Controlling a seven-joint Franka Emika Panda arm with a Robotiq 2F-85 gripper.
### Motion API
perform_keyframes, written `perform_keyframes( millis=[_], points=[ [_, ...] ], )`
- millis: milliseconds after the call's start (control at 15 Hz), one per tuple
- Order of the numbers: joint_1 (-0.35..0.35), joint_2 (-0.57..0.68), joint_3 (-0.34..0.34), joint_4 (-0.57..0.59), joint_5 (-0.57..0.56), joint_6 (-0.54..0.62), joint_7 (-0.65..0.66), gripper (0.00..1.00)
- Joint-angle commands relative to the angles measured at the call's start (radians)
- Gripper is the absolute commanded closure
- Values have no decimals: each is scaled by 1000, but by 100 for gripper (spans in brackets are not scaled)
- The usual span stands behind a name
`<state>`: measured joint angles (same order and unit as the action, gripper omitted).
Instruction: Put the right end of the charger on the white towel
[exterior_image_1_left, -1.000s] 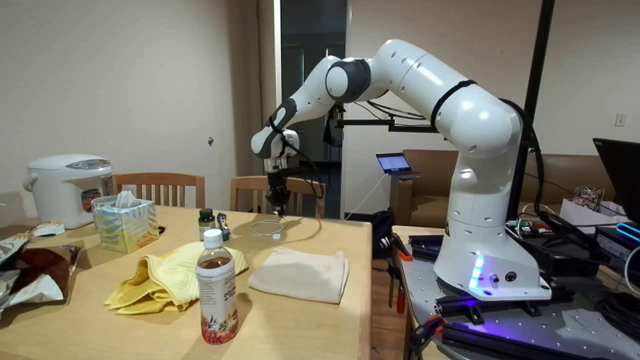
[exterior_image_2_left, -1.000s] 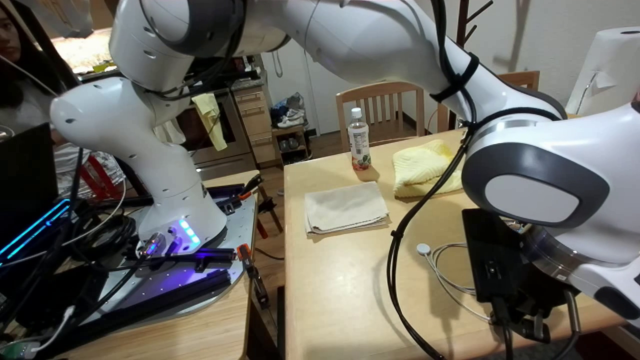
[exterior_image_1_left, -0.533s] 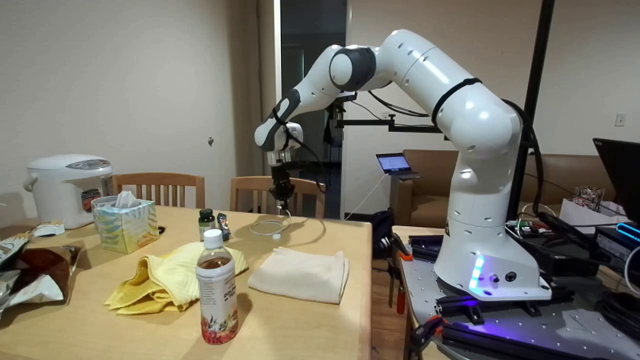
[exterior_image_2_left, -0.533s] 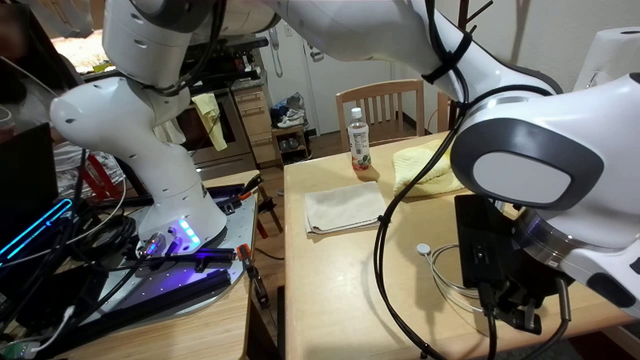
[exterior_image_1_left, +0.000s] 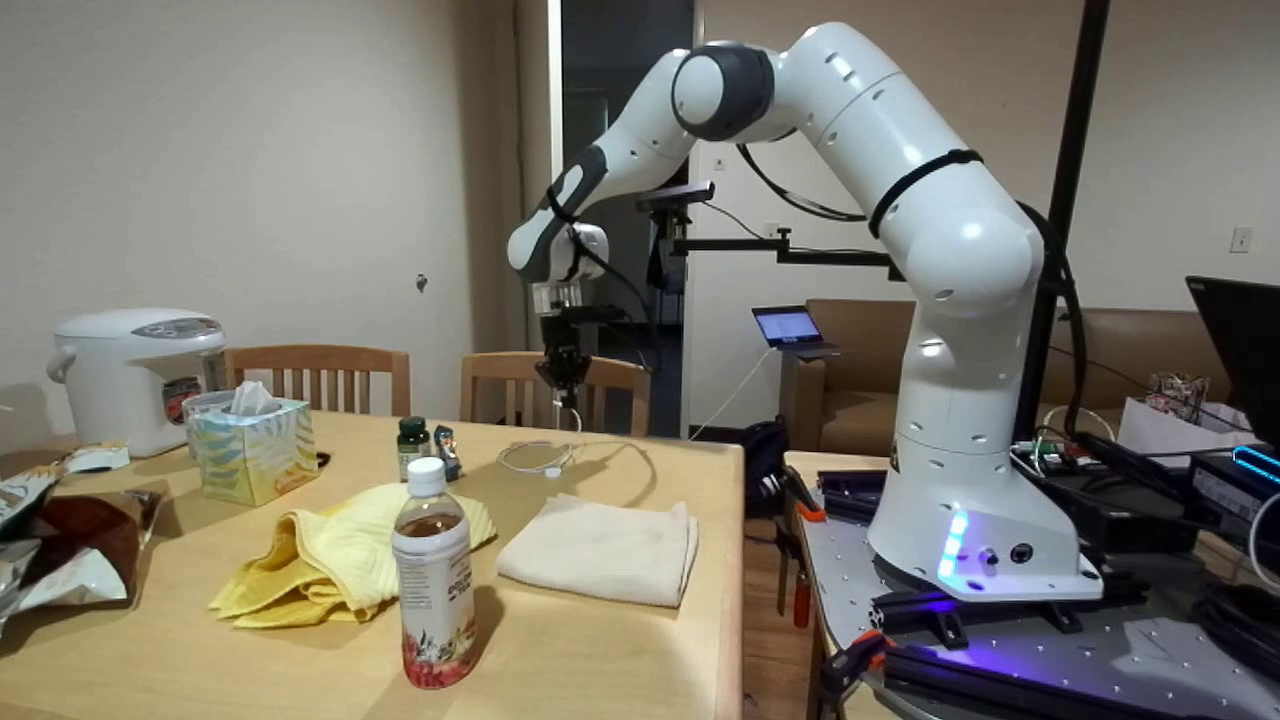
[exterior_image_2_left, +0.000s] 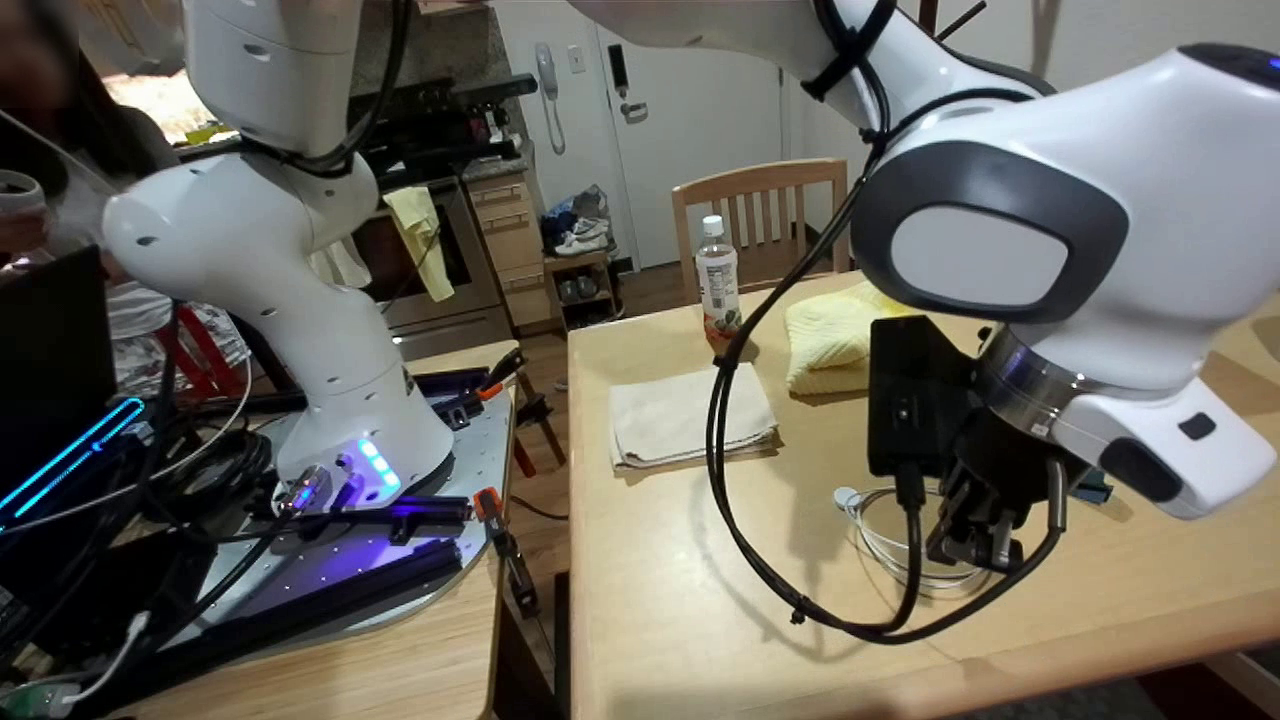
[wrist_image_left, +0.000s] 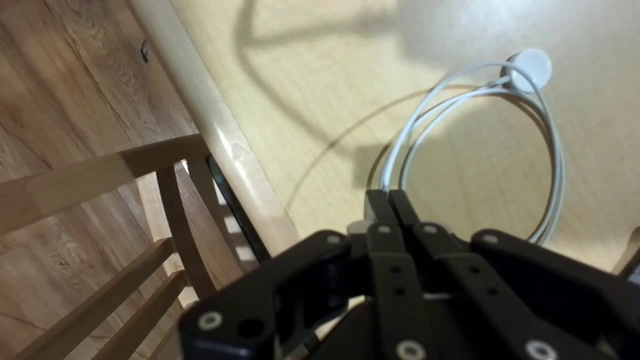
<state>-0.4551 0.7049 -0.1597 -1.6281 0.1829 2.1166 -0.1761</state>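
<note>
The charger is a thin white cable coiled on the table, with a round white puck at one end. The coil and puck lie beyond the towel in an exterior view. The puck also shows in the wrist view and in an exterior view. My gripper is shut on the cable's other end and holds it above the table. The cable rises from the coil to the fingertips. The end itself is mostly hidden by the fingers. The folded white towel lies flat, apart from the charger; it also shows here.
A yellow cloth and an upright drink bottle stand beside the towel. A small green bottle, a blue packet and a tissue box are farther along. A wooden chair is at the table edge.
My gripper has risen and moved somewhat toward the towel side in an exterior view, lifting the held cable end higher. The puck and the towel have stayed in place.
</note>
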Motion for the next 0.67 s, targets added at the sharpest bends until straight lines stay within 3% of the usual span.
perform_keyframes(
  millis=[0,600],
  points=[
    [34,-122,-9,-111,13,34,52,99],
    [59,-322,-26,-183,43,37,110,99]
  ],
)
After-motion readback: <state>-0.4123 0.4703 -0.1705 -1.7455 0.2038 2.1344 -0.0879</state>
